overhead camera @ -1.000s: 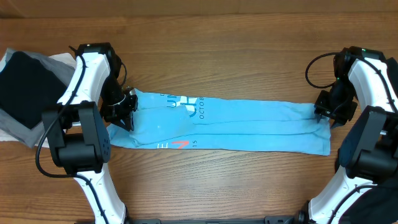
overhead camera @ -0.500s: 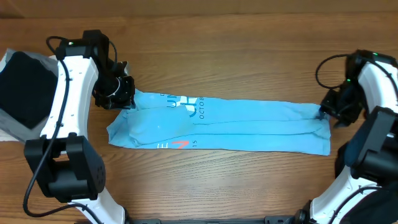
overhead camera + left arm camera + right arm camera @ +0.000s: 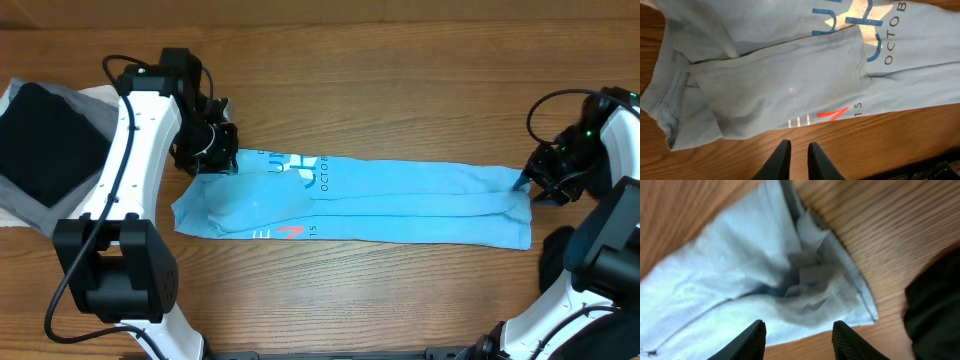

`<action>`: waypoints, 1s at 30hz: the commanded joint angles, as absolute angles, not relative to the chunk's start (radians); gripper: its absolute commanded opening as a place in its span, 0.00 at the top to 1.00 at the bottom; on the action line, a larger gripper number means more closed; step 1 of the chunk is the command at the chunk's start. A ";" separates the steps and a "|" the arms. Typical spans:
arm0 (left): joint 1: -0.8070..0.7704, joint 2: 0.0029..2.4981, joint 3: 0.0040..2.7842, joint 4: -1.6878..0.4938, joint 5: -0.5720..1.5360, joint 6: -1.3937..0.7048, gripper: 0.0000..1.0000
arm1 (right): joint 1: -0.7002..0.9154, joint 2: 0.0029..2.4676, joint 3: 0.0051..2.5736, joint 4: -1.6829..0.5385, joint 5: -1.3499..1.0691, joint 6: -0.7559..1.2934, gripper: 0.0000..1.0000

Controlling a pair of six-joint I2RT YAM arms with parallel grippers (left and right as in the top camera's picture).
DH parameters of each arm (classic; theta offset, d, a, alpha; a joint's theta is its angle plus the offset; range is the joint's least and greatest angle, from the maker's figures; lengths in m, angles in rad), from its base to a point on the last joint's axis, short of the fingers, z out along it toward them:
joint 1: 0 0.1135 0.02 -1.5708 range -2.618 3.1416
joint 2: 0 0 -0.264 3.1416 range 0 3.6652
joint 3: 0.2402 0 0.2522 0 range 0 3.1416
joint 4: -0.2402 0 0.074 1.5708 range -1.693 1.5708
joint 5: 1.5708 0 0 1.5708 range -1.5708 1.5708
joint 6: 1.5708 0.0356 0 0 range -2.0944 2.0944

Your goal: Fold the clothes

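Lying on the table: a sky-blue T-shirt (image 3: 400, 205), folded into a long narrow band that runs left to right across the middle of the table (image 3: 400, 80).
Fabric: soft, thin knit with shallow creases and a lengthwise fold ridge down the band.
Print: dark-blue lettering and white stripes near the shirt's left end, with a small red mark by its near edge.
Left end: rounded and layered; the left wrist view shows a stitched seam and a ribbed edge curling at the corner.
Right end: the hem layers are rumpled and bunched at the corner, with one flap turned up.
Table surface: brown wood with visible grain, smooth and flat.
Other clothes: a black garment (image 3: 45, 140), folded roughly square, rests on a gray cloth (image 3: 35, 210) at the table's far-left edge, apart from the shirt.
Left arm: white links rise from the near edge and bend at the elbow, with the wrist over the shirt's far-left corner.
Left gripper (image 3: 215, 160): dark fingers (image 3: 782, 155) stand a narrow slit apart with nothing between them.
Right arm: bent in from the right side, with the wrist at the shirt's far-right corner.
Right gripper (image 3: 530, 183): fingers (image 3: 752, 337) are spread well apart over the bunched corner, gripping no cloth.
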State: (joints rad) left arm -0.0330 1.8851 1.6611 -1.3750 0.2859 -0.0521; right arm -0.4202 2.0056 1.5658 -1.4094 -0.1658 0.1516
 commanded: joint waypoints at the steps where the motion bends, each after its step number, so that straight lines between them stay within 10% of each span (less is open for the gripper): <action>1: -0.040 1.883 1.655 -1.375 0.303 -0.059 0.83 | -0.408 1.971 1.531 -1.409 -0.101 0.138 0.50; 15: -0.040 1.883 1.655 -1.391 0.307 -0.060 0.73 | -0.407 1.973 1.294 -1.103 -0.239 -0.062 0.32; 25: -0.040 1.883 1.655 -1.393 0.306 -0.060 0.70 | -0.407 1.973 1.266 -1.101 -0.282 -0.086 0.94; 30: -0.040 1.883 1.655 -1.407 0.307 -0.060 0.70 | -0.413 1.973 1.286 -1.099 -0.271 -0.081 0.96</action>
